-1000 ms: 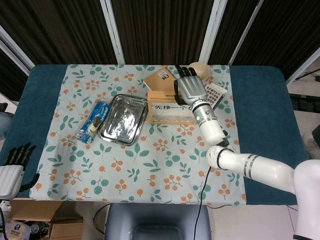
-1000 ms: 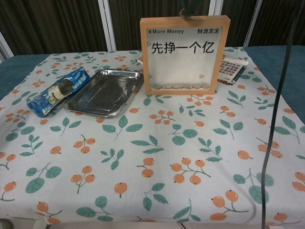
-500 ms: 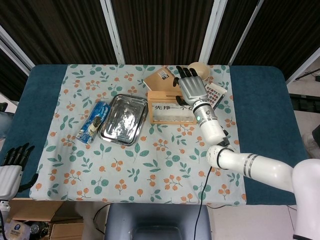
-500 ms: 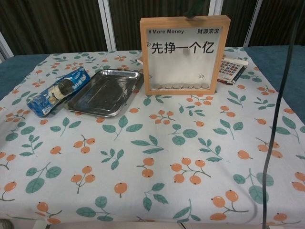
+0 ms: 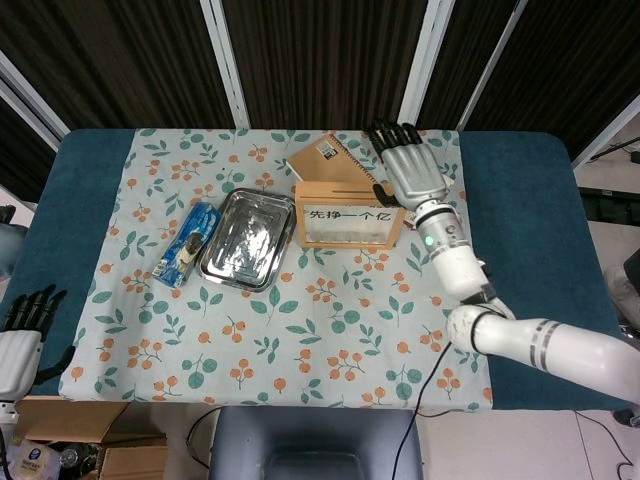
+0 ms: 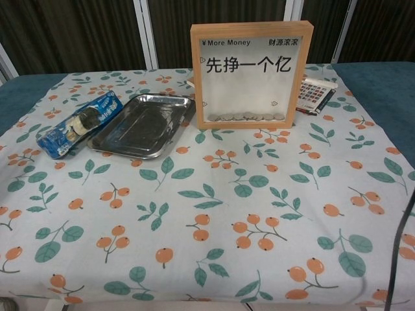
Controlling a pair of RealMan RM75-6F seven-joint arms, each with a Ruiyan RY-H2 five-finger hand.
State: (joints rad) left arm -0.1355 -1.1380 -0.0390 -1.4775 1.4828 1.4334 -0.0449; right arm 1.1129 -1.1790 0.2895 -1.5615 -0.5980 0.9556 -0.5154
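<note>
Dark slatted panels close off the far side, and below them we see a blue table (image 5: pixel 520 200) spread with a cloth (image 5: pixel 300 330) printed in leaves and orange berries. Taking the cloth as a clock face in the head view, our right hand (image 5: pixel 412 170) hovers at about one o'clock, fingers spread wide and holding nothing, just beside the right end of the wooden coin frame (image 5: pixel 348 213) and over the calculator (image 6: pixel 314 94), which the chest view shows lying at the frame's right. The frame stands upright near twelve o'clock; its glass front carries printed characters, and a row of coins (image 6: pixel 249 117) lies along the bottom inside. A notebook (image 5: pixel 322 157) lies just behind it. At ten o'clock sits the steel tray (image 5: pixel 246 238), bare, with a blue snack packet (image 5: pixel 187 243) just to its left. Our left hand (image 5: pixel 20 335) hangs off the table's edge at about eight o'clock, well apart from everything; its fingers look loosely apart and nothing is in them.

We judge the work at the frame largely done: coins rest inside, the frame stands free, the right hand touches nothing
</note>
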